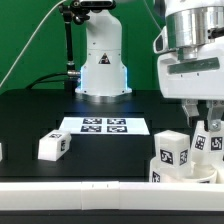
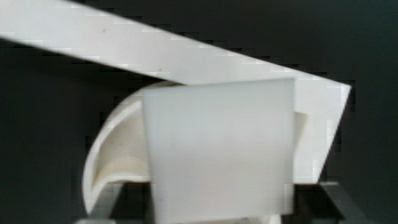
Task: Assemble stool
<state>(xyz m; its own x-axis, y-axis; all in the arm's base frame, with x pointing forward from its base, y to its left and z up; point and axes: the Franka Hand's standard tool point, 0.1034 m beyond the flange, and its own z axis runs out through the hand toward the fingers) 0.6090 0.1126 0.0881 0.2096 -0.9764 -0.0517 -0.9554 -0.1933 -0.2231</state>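
**Stool assembly, one leg in the tool.** The tool (image 1: 206,118) hangs to the exterior view's right of the marker board (image 1: 103,125), lowered over the seat (image 1: 188,178). The seat is a round white disc lying on the bench (image 1: 30,120) nearer the camera than the board. In the wrist view the held leg (image 2: 214,150) fills the whole span between the two fingers. The tool therefore appears clamped on it, one jaw against each flat side. The leg is upright, probably so that its lower end meets a socket squarely. Whether it is seated there is hidden.

A standing leg (image 1: 172,150) rises from the seat just beside the held one, on the side toward the board. It looks already fitted, though its foot cannot be seen. A loose leg (image 1: 52,146) lies on its side to the exterior view's left of the board, well apart from the seat. It appears to be waiting its turn.

The border rail (image 1: 100,190) runs along the bench edge nearer the camera than the board. The seat lies close against it, which may steady the disc during fitting.

**Count:**
- Seat: one
- Legs: three (one held, one standing, one loose)
- Marker board: one
- Rail: one
- Tool: one

A white scrap at the frame edge, beyond the loose leg, is too cropped to name.
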